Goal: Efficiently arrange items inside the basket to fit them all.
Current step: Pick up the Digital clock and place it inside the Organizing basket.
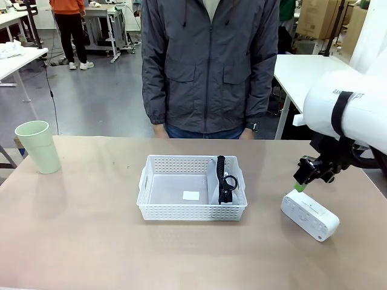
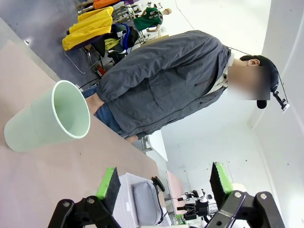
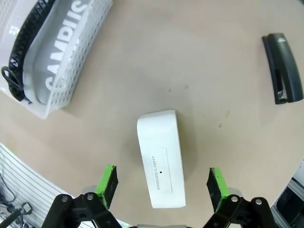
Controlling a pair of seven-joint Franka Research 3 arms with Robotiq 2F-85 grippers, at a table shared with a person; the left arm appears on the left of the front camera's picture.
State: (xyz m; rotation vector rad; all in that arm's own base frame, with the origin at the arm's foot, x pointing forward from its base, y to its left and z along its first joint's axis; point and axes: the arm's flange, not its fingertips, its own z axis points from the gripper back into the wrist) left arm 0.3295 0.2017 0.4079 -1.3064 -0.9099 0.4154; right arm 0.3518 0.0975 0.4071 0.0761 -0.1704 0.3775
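The white basket [image 1: 162, 210] sits mid-table with the grey "CAMPUS" pouch [image 3: 56, 57] standing on edge against its right wall, black strap [image 1: 221, 175] on top. The white rectangular box [image 1: 309, 214] lies on the table right of the basket. My right gripper [image 1: 297, 181] hovers just above the box's far end, open, and in the right wrist view the box [image 3: 161, 166] lies between and below the green pads [image 3: 108, 184]. A black stapler [image 3: 282, 68] lies on the table beyond. The pale green cup [image 1: 39, 147] stands at far left. My left gripper [image 2: 164, 187] is open and empty near the cup [image 2: 52, 118].
A person in a grey jacket [image 1: 208, 63] stands at the far edge of the table, hands down. A small white label [image 1: 191, 195] lies on the basket floor. White tables stand behind at left and right.
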